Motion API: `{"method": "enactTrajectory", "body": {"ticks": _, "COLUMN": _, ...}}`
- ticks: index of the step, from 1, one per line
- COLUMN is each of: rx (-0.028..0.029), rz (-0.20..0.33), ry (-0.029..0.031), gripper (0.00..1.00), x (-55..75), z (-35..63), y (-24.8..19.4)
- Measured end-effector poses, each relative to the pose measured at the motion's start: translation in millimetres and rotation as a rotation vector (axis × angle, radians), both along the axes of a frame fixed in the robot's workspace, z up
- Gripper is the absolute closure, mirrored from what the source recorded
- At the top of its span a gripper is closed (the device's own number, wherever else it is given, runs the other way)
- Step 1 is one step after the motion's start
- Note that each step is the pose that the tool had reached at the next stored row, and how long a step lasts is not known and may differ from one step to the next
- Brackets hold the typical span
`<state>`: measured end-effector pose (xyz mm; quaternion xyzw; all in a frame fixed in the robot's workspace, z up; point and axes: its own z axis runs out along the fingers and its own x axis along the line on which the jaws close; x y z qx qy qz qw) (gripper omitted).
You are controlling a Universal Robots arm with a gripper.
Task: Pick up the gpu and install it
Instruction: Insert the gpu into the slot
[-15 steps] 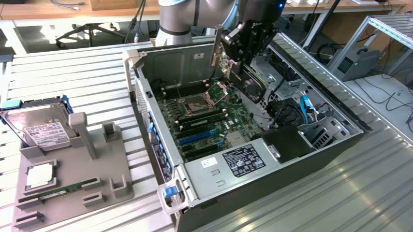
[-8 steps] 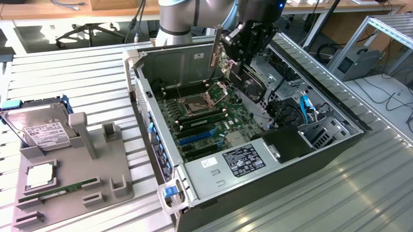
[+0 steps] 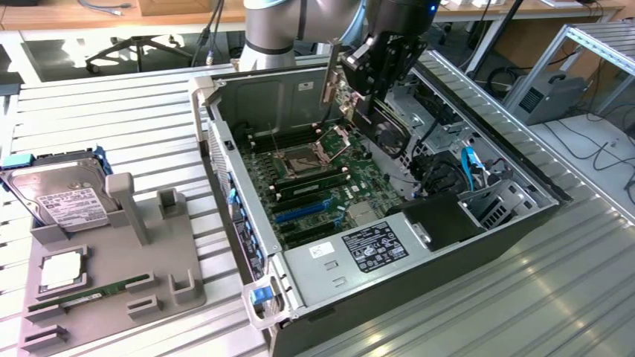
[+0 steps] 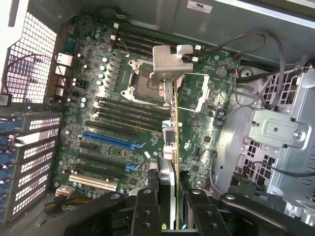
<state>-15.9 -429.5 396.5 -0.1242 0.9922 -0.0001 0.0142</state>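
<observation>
My gripper (image 3: 385, 59) hangs over the far end of the open computer case (image 3: 516, 223), shut on the gpu (image 3: 385, 130). This gpu is a thin black card held on edge, its silver bracket (image 3: 329, 78) pointing toward the case's rear wall. In the wrist view the gpu (image 4: 173, 132) runs edge-on away from the gripper (image 4: 173, 214). Its bent silver bracket (image 4: 170, 61) floats above the CPU socket (image 4: 147, 81). The card is in the air, clear of the motherboard (image 3: 328, 190). The blue expansion slots (image 4: 110, 141) lie off to one side of the card.
At the exterior view's left, a grey holder tray (image 3: 149, 286) carries a silver hard drive (image 3: 65, 197), a CPU (image 3: 62, 269) and a green RAM stick (image 3: 89, 291). Inside the case are a power supply (image 3: 372, 249), cables (image 3: 466, 167) and a drive cage (image 4: 278, 132).
</observation>
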Motion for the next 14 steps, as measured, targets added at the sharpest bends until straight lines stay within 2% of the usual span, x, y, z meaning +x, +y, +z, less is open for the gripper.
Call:
{"method": "enactTrajectory", "body": {"ticks": 5, "rx": 0.0000, "rz": 0.017, "ry": 0.0000, "gripper": 0.73, "x": 0.0, "z": -0.1, "y": 0.0}}
{"method": "enactTrajectory", "body": {"ticks": 9, "rx": 0.0000, "rz": 0.112, "ry": 0.0000, "gripper": 0.73, "x": 0.0, "z": -0.4, "y": 0.0}}
{"method": "enactTrajectory", "body": {"ticks": 11, "rx": 0.0000, "rz": 0.127, "ry": 0.0000, "gripper": 0.73, "x": 0.0, "z": -0.4, "y": 0.0}}
{"method": "enactTrajectory", "body": {"ticks": 13, "rx": 0.0000, "rz": 0.188, "ry": 0.0000, "gripper": 0.73, "x": 0.0, "z": -0.6, "y": 0.0}}
{"method": "enactTrajectory", "body": {"ticks": 14, "rx": -0.0001, "rz": 0.234, "ry": 0.0000, "gripper": 0.73, "x": 0.0, "z": -0.7, "y": 0.0}}
